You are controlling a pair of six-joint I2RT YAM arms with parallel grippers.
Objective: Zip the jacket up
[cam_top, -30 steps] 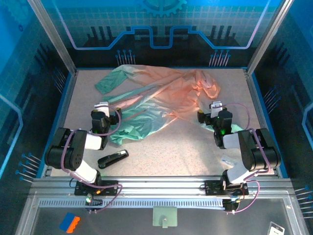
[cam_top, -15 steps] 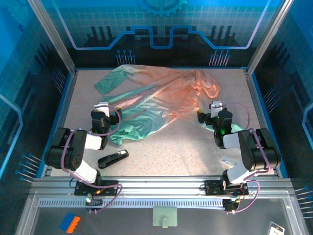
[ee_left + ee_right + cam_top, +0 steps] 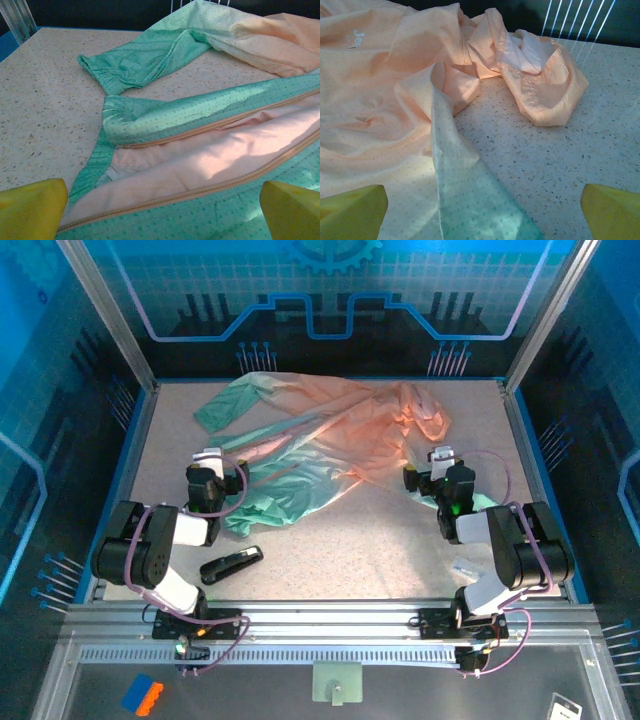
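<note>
Jacket (image 3: 330, 435) lies crumpled across the far half of the table (image 3: 380, 540); peach toward the far right, mint green toward the left and near side; one green-cuffed sleeve (image 3: 105, 75) stretches off to the far left. Front is open; in the left wrist view the two zipper edges (image 3: 200, 130) run apart with pale lining between them.

Left fingers (image 3: 30, 210) spread wide, gripping nothing; they sit low over the green hem at the jacket's near left edge. Right fingers (image 3: 612, 212) also spread wide and empty; below them a green point of fabric (image 3: 480, 200) on bare table, and beyond it a bunched peach fold (image 3: 545, 90).

Black stapler-like tool (image 3: 231, 564) lies on the table near the left arm, apart from the jacket.
</note>
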